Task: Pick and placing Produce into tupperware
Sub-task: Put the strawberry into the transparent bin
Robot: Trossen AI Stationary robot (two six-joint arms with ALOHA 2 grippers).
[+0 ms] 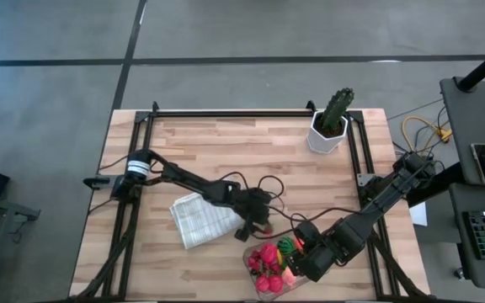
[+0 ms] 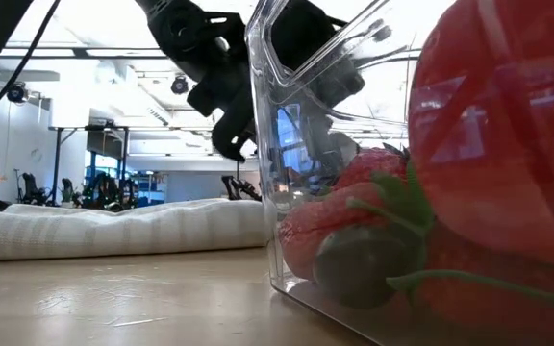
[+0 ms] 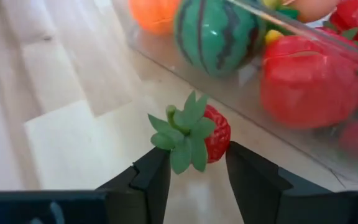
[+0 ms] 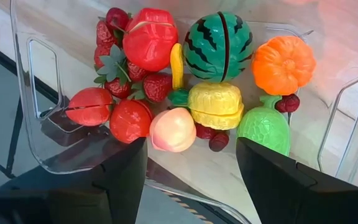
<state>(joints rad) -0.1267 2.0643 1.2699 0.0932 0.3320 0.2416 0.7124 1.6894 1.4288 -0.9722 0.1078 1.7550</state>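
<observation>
A small red strawberry (image 3: pixel 215 134) with a green leafy cap sits between the fingers of my left gripper (image 3: pixel 197 177), just behind the tupperware (image 3: pixel 303 140); the gripper is shut on it. The clear tupperware (image 1: pixel 249 263) stands at the table's near edge. It holds produce (image 4: pixel 216 106): a watermelon, an orange, a tomato, strawberries, a peach and others. My right gripper (image 4: pixel 191 180) hangs open above the container's right end (image 1: pixel 306 252), looking down into it. I cannot tell whether it touches the rim. My left gripper pinches the strawberry between its two fingertips. One finger meets the leafy cap (image 3: pixel 178 155) and the other the red body (image 3: pixel 224 142). The fingers slant down from the table's left. Whether the berry is clear of the tabletop cannot be told.
A white checked folded cloth (image 1: pixel 202 220) lies on the table just left of my left gripper (image 1: pixel 257 223). A cactus in a white pot (image 1: pixel 331 122) stands at the far right. Black cables trail across the middle of the wooden tabletop (image 1: pixel 226 143).
</observation>
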